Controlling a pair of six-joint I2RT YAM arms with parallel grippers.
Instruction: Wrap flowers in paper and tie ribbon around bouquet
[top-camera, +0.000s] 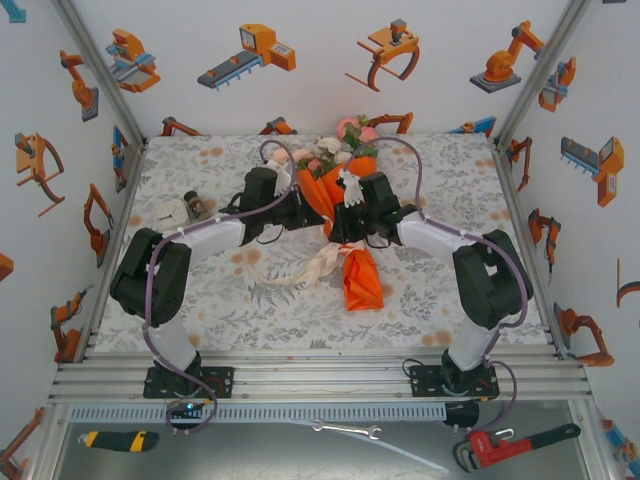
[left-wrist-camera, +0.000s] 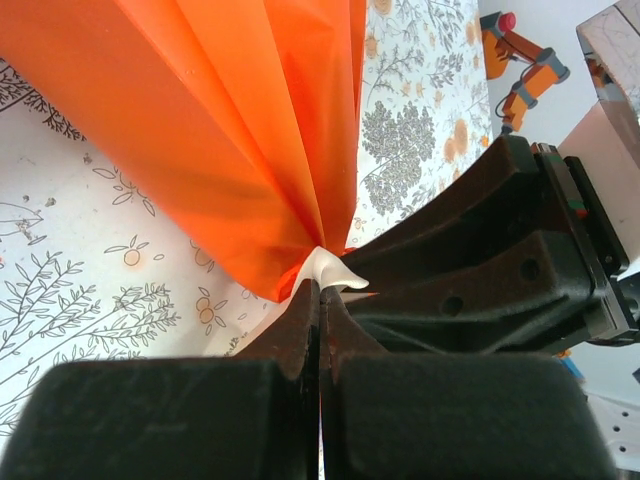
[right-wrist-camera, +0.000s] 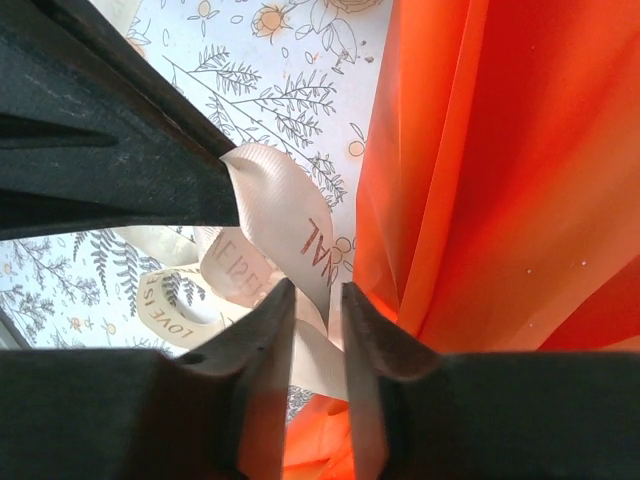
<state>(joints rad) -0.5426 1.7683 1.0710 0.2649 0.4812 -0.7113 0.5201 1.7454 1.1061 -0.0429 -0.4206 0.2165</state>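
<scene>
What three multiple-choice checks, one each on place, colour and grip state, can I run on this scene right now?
1. Where does the bouquet lie?
A. in the middle of the table
B. at the table's left edge
C. on the shelf below

2. What colour is the paper?
A. blue
B. orange
C. green

3. How is the left gripper?
A. wide open
B. shut on a stem
C. shut on the ribbon

Key:
1 A, the top view shows it centred on the table.
2 B, both wrist views show orange folds.
3 C, its jaws meet on a cream tip of ribbon.
</scene>
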